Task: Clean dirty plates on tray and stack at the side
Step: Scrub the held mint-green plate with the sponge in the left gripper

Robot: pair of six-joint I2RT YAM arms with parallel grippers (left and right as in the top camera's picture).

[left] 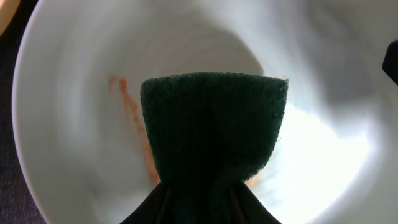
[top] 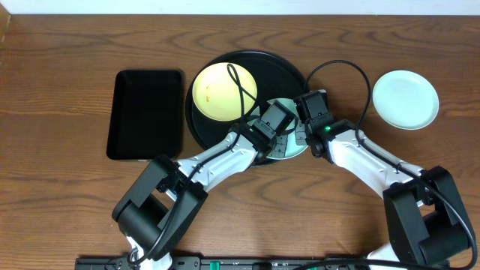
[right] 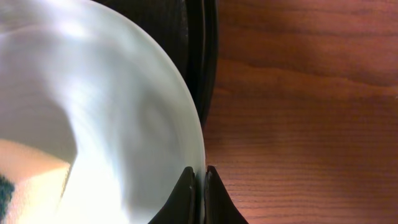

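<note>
The left gripper [left: 199,210] squeezes a dark green sponge [left: 214,124]. Right in front of it lies a pale mint plate [left: 68,143] with an orange smear [left: 132,118]. The right gripper [right: 199,183] pinches this plate's rim, just beside the black tray [right: 202,56] edge.

your site: tabletop robot bench, likely a lab; wood-grain table [top: 60,202], pale wall strip [top: 225,4], exposed black cable [top: 341,64].
</note>
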